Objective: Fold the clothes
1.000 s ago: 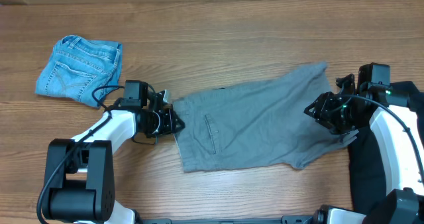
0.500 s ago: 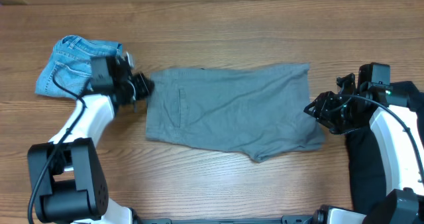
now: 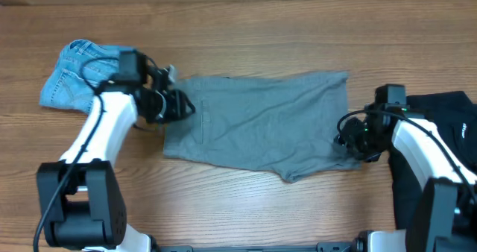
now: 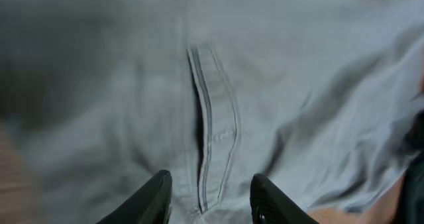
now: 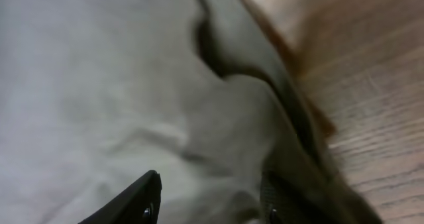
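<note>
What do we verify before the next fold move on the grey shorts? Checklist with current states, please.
1. Grey shorts spread out on the table: ok, mostly flat, with light wrinkles.
2. Left gripper free of cloth: ok, its jaws are apart over the slit pocket with nothing pinched.
3. Right gripper free of cloth: ok, its jaws are apart above the right edge of the shorts.
4. Denim shorts clear of the fold area: ok, they lie apart at far left.
5. Black garment clear of the grey shorts: ok, bare table shows between them.
</note>
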Controlling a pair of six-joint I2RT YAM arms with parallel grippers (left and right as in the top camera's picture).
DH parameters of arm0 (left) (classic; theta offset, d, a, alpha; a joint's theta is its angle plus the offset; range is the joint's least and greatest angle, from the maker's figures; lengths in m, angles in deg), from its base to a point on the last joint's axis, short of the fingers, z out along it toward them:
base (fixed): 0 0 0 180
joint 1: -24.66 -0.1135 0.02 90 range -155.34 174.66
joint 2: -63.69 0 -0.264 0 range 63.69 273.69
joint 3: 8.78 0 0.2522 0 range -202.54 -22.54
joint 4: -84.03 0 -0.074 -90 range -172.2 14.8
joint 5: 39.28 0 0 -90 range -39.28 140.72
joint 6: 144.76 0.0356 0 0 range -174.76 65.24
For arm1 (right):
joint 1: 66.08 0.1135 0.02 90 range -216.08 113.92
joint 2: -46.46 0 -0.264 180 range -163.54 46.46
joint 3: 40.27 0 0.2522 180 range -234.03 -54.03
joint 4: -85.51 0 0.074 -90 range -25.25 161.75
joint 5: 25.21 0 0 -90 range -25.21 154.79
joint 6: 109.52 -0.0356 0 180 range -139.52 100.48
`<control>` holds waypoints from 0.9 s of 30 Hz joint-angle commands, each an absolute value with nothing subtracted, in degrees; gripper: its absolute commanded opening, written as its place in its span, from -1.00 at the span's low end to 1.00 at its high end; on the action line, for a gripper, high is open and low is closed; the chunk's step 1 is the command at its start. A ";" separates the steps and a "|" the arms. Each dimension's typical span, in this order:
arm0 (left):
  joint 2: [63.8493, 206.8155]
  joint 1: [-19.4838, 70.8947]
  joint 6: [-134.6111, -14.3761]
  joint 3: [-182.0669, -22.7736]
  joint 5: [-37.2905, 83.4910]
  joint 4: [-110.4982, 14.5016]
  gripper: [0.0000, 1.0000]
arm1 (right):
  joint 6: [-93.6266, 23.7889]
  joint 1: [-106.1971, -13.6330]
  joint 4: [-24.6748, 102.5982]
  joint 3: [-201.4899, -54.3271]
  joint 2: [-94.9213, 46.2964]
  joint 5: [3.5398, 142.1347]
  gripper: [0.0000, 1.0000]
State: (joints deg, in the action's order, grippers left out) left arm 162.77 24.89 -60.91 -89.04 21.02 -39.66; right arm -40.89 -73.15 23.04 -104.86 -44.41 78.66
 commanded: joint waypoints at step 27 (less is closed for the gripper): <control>163.01 26.83 -64.47 -67.23 35.86 -55.72 -0.09 | -39.07 -80.54 9.97 -106.17 -44.96 77.77 -0.32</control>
